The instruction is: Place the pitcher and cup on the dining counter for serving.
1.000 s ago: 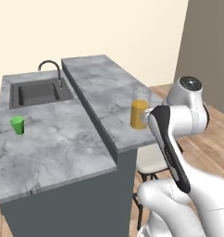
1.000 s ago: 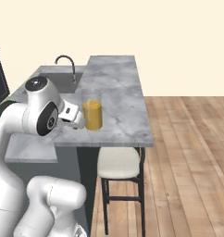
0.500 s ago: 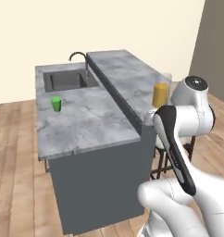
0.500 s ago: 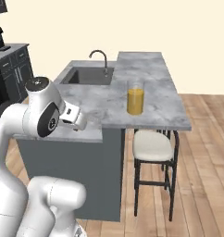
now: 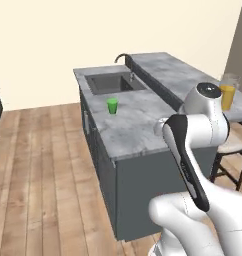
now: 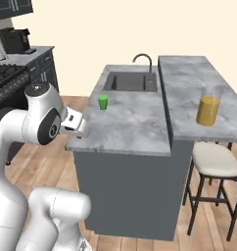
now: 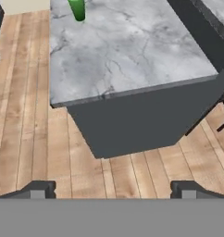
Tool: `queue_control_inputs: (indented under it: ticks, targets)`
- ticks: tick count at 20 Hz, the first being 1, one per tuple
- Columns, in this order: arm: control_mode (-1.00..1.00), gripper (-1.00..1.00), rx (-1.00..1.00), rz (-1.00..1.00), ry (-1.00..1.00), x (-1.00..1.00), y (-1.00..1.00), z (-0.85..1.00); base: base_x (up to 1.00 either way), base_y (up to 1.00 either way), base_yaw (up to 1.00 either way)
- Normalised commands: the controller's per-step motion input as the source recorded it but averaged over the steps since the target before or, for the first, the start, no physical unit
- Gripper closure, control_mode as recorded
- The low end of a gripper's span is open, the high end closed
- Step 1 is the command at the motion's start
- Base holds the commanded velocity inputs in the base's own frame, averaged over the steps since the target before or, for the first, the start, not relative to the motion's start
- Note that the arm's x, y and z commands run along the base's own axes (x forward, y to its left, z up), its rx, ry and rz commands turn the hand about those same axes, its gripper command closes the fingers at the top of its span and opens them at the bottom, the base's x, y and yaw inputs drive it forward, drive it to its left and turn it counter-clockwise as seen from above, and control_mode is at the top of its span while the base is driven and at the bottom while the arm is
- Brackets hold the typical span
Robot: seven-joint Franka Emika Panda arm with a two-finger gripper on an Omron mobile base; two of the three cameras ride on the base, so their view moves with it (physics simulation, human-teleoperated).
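Cup [image 7: 77, 9] | on worktop [image 7: 127, 51], far ahead | pincer [image 7: 110, 190] spread, empty

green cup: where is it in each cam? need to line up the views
Left base view: cup upper centre, on the lower worktop, just in front of the sink.
Right base view: cup left of centre, same side of the sink.
Hand view: cup at the top edge, cropped.
Shared landmark: the sink.

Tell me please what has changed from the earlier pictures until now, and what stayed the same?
The base has driven around the end of the island toward its sink side, so the whole scene shifted in both base views; the things themselves did not move. The gripper is open and holds nothing. As before, the pitcher stands on the dining counter, and the cup stands on the lower worktop near the sink.
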Motion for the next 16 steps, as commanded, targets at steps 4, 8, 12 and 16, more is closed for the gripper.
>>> queue_control_inputs:
  ticks: [4, 8, 12, 16]
  targets:
    - [1.00, -1.00, 0.00, 0.00, 0.00, 0.00, 0.00, 0.00, 0.39, 1.00, -0.05]
    - [1.00, -1.00, 0.00, 0.00, 0.00, 0.00, 0.00, 0.00, 0.85, 1.00, -0.34]
    - [1.00, -1.00, 0.00, 0.00, 0.00, 0.00, 0.00, 0.00, 1.00, 1.00, -0.47]
    - [1.00, -1.00, 0.00, 0.00, 0.00, 0.00, 0.00, 0.00, 0.98, 0.95, -0.55]
